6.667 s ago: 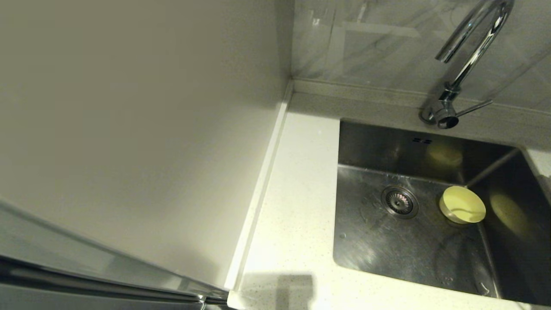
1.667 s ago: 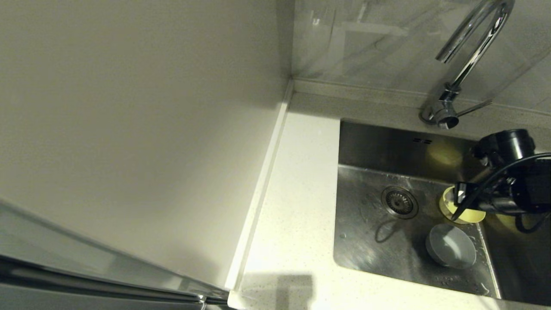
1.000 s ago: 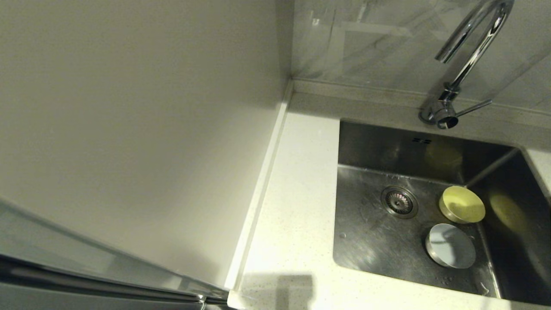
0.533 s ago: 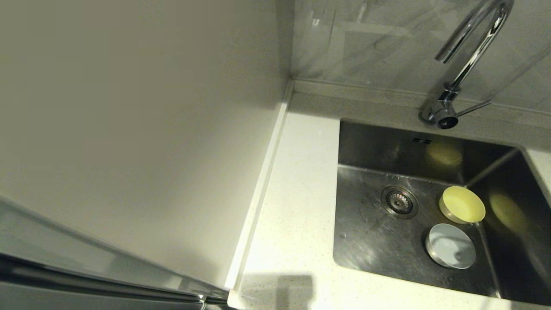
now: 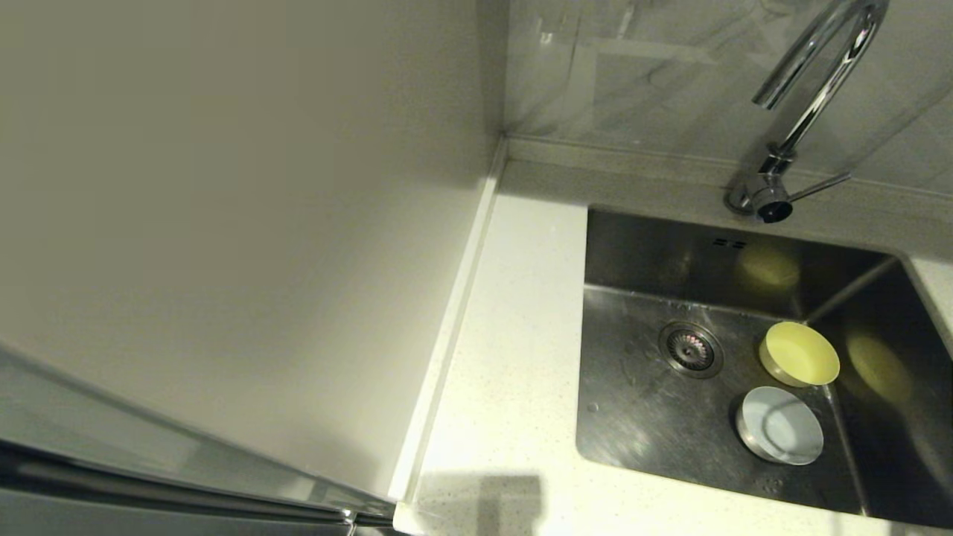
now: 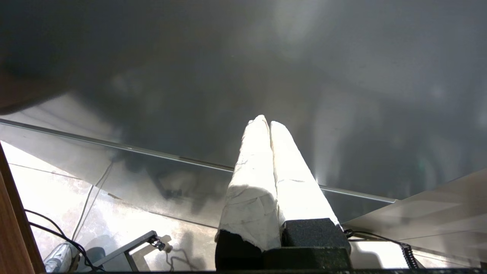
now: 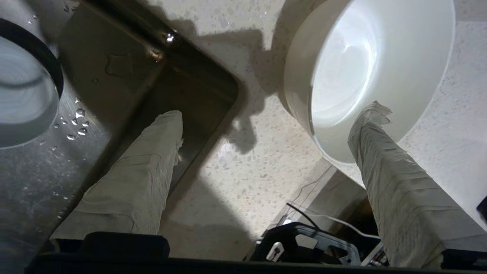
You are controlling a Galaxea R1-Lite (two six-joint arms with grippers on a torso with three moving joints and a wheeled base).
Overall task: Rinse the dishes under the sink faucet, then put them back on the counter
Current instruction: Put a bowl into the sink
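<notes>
Two dishes lie in the sink (image 5: 640,417): a pale yellow bowl (image 5: 799,353) near the right wall and a pale bluish-white bowl (image 5: 779,425) in front of it. The faucet (image 5: 811,89) arches over the back rim, with no water running. A white bowl (image 7: 365,68) stands on the counter (image 7: 236,167) beside the sink's corner. My right gripper (image 7: 274,114) hovers open above that corner and holds nothing. One finger (image 7: 384,152) crosses the white bowl's near rim in the picture. The bluish-white bowl (image 7: 19,95) shows at that view's edge. Neither arm appears in the head view.
A cream wall panel (image 5: 223,223) bounds the counter strip (image 5: 514,357) left of the sink. The drain (image 5: 691,348) sits mid-basin. My left gripper (image 6: 266,121) is parked low, facing a steel panel. Cables and a black bracket (image 7: 304,243) lie below the counter's edge.
The bluish-white bowl came to lie in the sink, where only the yellow bowl lay before. My right arm, over the yellow bowl under two seconds ago, has left the head view.
</notes>
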